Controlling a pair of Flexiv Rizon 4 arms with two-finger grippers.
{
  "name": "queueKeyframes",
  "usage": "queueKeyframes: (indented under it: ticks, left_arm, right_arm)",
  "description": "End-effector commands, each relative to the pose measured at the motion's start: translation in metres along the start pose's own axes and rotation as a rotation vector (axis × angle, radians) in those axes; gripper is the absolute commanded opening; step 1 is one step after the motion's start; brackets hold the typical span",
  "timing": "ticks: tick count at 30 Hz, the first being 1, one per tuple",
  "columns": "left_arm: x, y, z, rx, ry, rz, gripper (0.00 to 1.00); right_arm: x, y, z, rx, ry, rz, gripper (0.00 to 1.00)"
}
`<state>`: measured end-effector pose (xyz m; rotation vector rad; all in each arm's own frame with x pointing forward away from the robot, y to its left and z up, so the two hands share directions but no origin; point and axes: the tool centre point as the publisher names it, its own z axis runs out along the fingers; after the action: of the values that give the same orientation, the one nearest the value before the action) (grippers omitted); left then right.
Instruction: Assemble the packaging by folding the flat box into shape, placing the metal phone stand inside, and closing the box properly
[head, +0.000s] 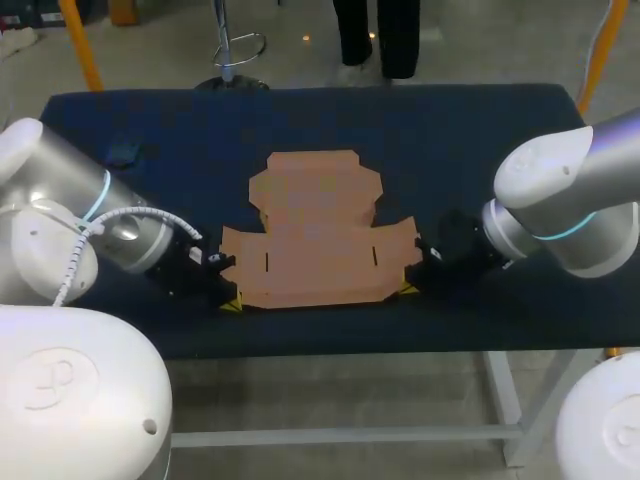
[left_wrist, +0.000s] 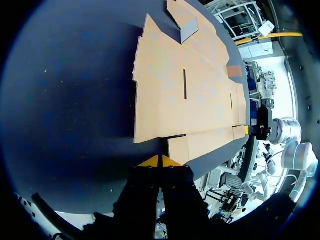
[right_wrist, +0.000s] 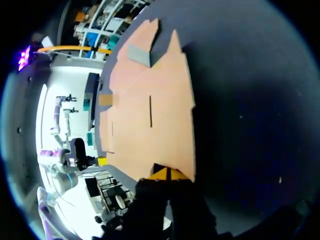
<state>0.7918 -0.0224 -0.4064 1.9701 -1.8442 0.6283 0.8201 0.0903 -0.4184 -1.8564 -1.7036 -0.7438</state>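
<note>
Left pincer (head: 230, 303), tips together, sits at the near-left corner of the flat box (head: 320, 235), which lies unfolded by the counter (head: 450, 130) near edge. Right pincer (head: 408, 289), tips together, meets its near-right corner. Folding, loading and closing all remain.

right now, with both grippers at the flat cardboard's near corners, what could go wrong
The flat brown cardboard box blank lies unheld on the dark blue table, so a push from the left gripper or right gripper may slide it rather than fold it. Both look shut, so they might scrape past its edge instead of lifting a flap.
</note>
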Motion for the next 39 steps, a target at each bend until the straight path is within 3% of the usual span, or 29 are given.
queueKeyframes:
  ticks: [1,39]
  left_arm:
    - [0.002,-0.002,0.001,-0.006,-0.003,0.001,0.0]
    - [0.036,-0.001,0.0,-0.02,-0.114,0.083,0.0]
  right_arm:
    - [0.003,-0.001,-0.001,0.001,-0.005,-0.003,0.0]
    - [0.031,0.001,0.007,0.015,-0.082,-0.078,0.0]
